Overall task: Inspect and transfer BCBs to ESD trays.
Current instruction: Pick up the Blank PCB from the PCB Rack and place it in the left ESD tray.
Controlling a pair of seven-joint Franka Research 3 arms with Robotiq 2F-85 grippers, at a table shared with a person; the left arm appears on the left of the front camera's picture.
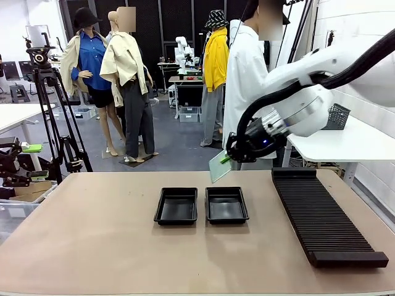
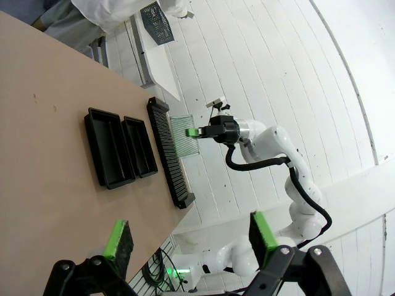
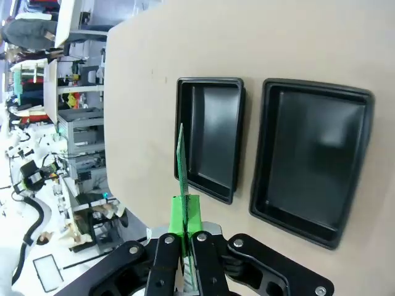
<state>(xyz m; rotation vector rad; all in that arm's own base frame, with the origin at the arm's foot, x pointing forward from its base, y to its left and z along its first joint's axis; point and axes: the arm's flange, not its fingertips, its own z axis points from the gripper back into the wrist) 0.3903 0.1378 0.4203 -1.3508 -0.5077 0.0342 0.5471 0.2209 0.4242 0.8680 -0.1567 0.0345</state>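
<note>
Right gripper (image 1: 226, 158) is pressed together on the edge of a BCB (image 1: 218, 168), holding the green board tilted in the air above the far part of the table (image 1: 92, 234), by the right-hand tray. Both trays lie side by side mid-table, almost touching. Its wrist view shows the board edge-on over one tray's rim. Left gripper (image 2: 191, 237) hangs high over the table, jaws spread wide, gripping nothing. A person (image 1: 244, 74) stands at the far side.
</note>
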